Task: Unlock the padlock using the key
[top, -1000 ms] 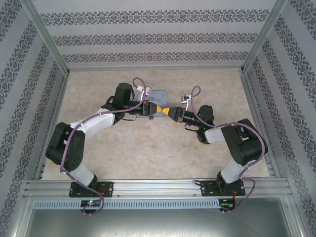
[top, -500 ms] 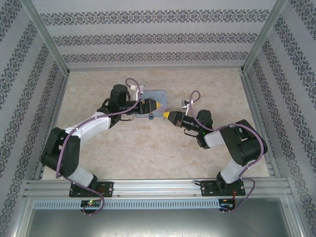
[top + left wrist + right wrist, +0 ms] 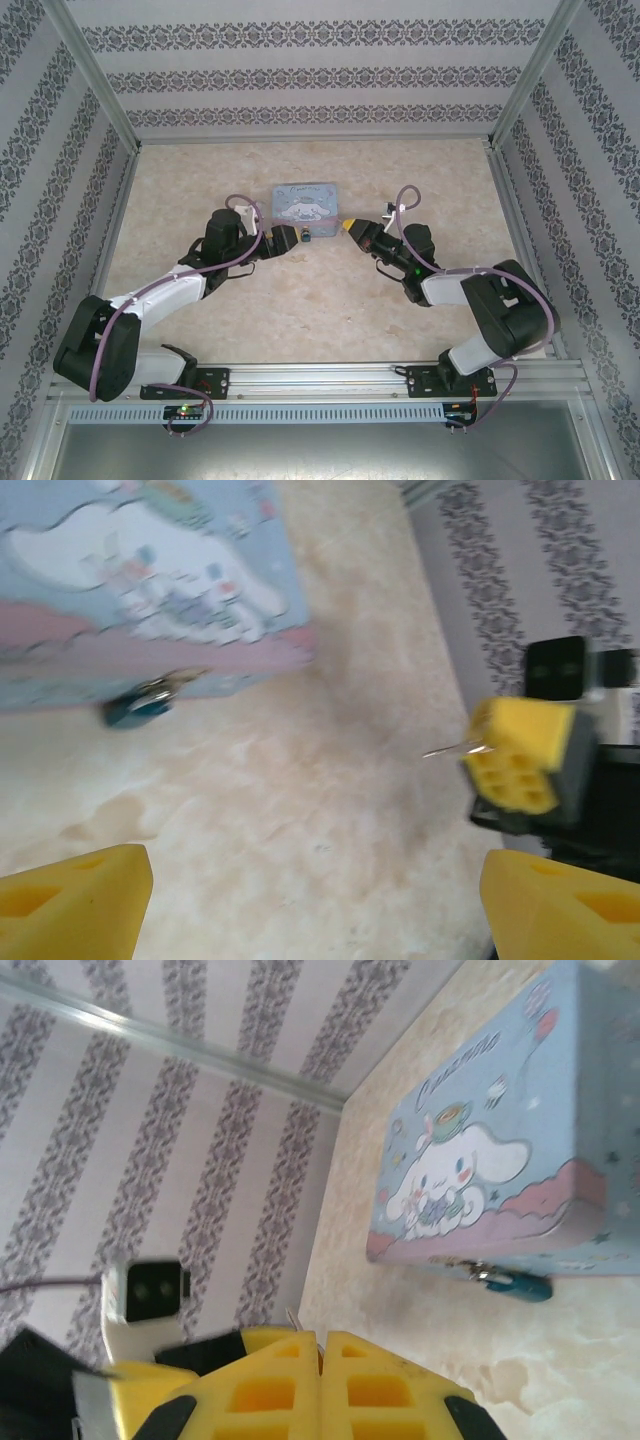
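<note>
Padlock [image 3: 140,702] hangs from latch, right against the near side of the cartoon tin [image 3: 150,580], at tin's 6 o'clock in top view. Left jaws spread wide, nothing btwn them, close by at padlock's 9 o'clock. Right jaws pinched on key [image 3: 450,748], thin tip sticking out; they sit at padlock's 3 o'clock, apart from it.

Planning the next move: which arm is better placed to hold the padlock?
Left. The left gripper is open, facing the padlock on the tin; the right gripper is shut on the key.
</note>
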You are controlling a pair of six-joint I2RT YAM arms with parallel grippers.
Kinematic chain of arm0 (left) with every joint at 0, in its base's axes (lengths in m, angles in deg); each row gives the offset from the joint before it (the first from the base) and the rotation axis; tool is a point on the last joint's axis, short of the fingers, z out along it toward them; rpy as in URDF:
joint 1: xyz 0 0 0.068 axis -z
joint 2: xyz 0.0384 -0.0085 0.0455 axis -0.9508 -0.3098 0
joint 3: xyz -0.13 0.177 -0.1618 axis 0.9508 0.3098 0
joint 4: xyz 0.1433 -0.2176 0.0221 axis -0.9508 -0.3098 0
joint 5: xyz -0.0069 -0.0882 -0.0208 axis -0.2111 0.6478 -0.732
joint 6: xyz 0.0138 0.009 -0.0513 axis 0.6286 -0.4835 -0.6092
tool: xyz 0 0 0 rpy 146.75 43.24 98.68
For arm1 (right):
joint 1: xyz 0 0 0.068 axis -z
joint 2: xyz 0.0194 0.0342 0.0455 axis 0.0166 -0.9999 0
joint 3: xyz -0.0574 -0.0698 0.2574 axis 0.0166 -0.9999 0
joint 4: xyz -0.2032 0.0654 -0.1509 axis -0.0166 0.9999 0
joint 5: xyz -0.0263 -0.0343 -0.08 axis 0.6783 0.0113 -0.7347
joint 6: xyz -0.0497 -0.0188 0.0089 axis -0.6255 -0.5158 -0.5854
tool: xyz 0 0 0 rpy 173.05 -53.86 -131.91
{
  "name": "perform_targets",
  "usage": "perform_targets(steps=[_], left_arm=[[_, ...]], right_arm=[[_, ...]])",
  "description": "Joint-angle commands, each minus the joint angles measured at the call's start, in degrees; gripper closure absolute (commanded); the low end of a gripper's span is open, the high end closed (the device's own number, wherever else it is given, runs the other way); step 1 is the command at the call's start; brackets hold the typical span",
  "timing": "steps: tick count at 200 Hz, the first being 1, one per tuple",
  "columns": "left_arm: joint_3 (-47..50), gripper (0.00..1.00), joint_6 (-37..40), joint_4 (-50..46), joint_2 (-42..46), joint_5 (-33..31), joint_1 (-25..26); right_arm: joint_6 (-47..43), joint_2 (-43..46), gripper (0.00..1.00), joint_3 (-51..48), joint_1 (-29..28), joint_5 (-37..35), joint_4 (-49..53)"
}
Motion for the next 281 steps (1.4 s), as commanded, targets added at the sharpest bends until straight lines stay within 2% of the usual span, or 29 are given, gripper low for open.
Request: perform_targets(steps=[1, 19, 42, 69, 117, 154, 262, 281], left_arm=[[2.56, 0.14, -1.01, 2.43, 1.67, -4.04, -0.46], [4.15, 0.14, -0.52, 3.32, 1.14, -4.63, -0.37], [5.16, 0.13, 0.41, 4.19, 0.30, -5.60, -0.30], [5.05, 0.12, 1.74, 4.30, -0.70, -6.35, -0.07], [3.72, 0.11, 6.02, 4.82, -3.33, -8.76, 2.16], [1.78, 0.11, 9.19, 7.68, -8.87, -10.15, 4.75], [-8.16, 0.13, 12.65, 17.03, -28.04, -6.44, 5.69], [-8.79, 0.13, 13.68, 18.37, -29.96, -7.50, 5.74]], right_arm=[[-1.10, 3.93, 1.00, 0.26, -2.89, -11.98, 10.44], [-4.28, 6.59, 1.00, 3.27, -6.13, -17.74, 19.29], [-11.37, 10.25, 1.00, 11.00, -10.90, -26.57, 38.56], [-13.40, 8.99, 1.00, 17.36, -12.05, -29.27, 44.77], [-14.15, 0.90, 1.00, 25.94, -11.68, -24.65, 44.49], [-13.78, -4.78, 1.00, 30.52, -11.25, -21.66, 42.54], [-11.35, -11.31, 1.00, 31.88, -5.80, -15.98, 38.20], [-10.81, -12.46, 1.00, 32.27, -5.03, -14.94, 37.22]])
